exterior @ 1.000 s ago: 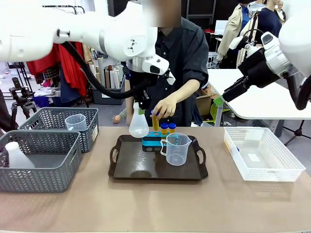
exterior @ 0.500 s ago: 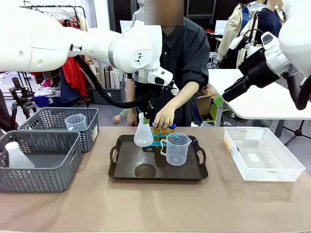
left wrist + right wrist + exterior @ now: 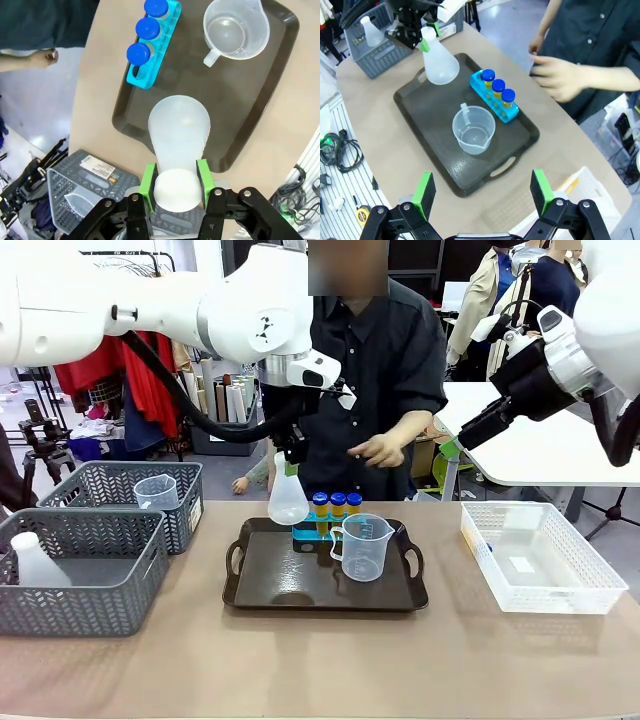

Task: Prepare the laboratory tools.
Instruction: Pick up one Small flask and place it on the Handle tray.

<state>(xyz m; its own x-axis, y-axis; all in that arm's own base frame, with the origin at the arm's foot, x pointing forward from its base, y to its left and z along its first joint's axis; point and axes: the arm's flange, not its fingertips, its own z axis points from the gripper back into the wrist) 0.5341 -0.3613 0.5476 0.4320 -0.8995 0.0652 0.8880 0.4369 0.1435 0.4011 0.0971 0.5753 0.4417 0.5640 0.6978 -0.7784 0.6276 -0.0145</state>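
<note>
While pinched at its neck by the half-closed left gripper (image 3: 175,181), conical flask (image 3: 180,131) hangs just ahead of the fingertips, above tray (image 3: 250,115). Farther ahead: blue rack (image 3: 159,50), three tubes (image 3: 148,28), beaker (image 3: 235,30). Right gripper (image 3: 482,191): wide apart, empty.

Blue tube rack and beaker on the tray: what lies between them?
Nothing. In the left wrist view a bare strip of tray separates the rack from the beaker; the right wrist view agrees.

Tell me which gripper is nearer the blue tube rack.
Left. The left gripper holds the conical flask by its neck just beside the blue tube rack, over the tray. The right gripper hangs open, high off the tray's right side.
</note>
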